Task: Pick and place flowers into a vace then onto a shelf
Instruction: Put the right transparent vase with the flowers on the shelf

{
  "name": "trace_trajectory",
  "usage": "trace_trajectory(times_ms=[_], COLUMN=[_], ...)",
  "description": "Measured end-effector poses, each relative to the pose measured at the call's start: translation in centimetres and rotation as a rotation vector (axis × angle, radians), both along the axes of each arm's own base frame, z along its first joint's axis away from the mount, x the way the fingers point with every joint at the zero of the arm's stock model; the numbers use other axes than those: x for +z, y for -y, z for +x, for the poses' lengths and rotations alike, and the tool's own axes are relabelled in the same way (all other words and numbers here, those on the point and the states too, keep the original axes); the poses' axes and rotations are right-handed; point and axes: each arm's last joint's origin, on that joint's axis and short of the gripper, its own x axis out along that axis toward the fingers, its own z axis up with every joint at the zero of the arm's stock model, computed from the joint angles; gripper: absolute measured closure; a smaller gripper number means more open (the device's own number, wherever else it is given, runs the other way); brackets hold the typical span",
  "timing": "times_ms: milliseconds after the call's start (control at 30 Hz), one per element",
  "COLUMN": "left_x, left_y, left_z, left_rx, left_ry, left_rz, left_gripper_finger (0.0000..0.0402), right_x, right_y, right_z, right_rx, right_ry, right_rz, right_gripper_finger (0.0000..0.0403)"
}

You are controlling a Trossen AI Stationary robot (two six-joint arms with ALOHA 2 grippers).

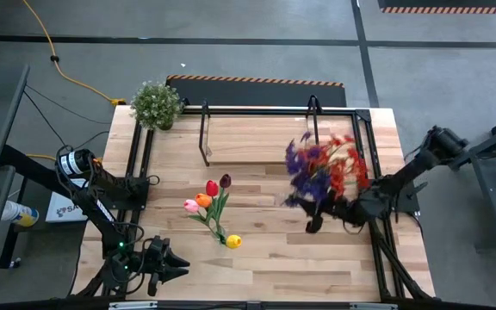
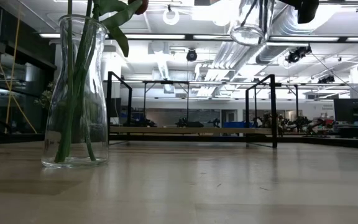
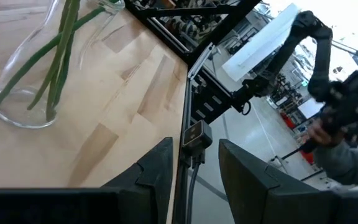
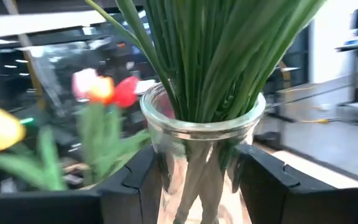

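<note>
A clear glass vase (image 4: 201,134) holds purple and red flower sprays (image 1: 321,168) on green stems. My right gripper (image 4: 201,168) is shut on it above the table's right half, near the shelf (image 1: 257,142), a light board on a black frame at the far side. In the low view the vase's base (image 2: 250,25) hangs high above the wood. A second glass vase (image 2: 76,93) with red, orange, pink, yellow and maroon tulips (image 1: 213,202) stands on its base mid-table. My left gripper (image 1: 172,263) waits open at the near left corner, with nothing between its fingers. My right gripper pinches the vase's neck (image 4: 166,155), just under the rim, between its two fingers (image 4: 132,180). The fingers come in about level from the table's right side. The vase is upright and lifted clear of the table, with the stems rising out of its mouth.
A bushy green potted plant (image 1: 156,103) sits at the far left corner. The shelf's black upright loops (image 1: 314,108) rise at the far side. Bare plank tabletop (image 1: 274,258) lies along the near edge between the arms.
</note>
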Motion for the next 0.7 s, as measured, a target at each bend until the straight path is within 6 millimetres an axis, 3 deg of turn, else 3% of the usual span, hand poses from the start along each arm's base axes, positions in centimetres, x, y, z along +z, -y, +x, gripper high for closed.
trace_trajectory(times_ms=[333, 700], left_x=[-0.1, 0.0], left_y=[0.0, -0.1], left_z=[0.0, 0.0], left_rx=[0.002, 0.031], left_ry=[-0.002, 0.009], left_rz=[0.006, -0.007], left_gripper_finger=[0.0238, 0.0238], right_x=[2.8, 2.8], right_y=[4.6, 9.3], right_z=[-1.3, -0.2], right_rx=[-0.175, -0.389], right_ry=[0.005, 0.018], right_rz=[-0.032, -0.012], right_gripper_finger=[0.0241, 0.0241])
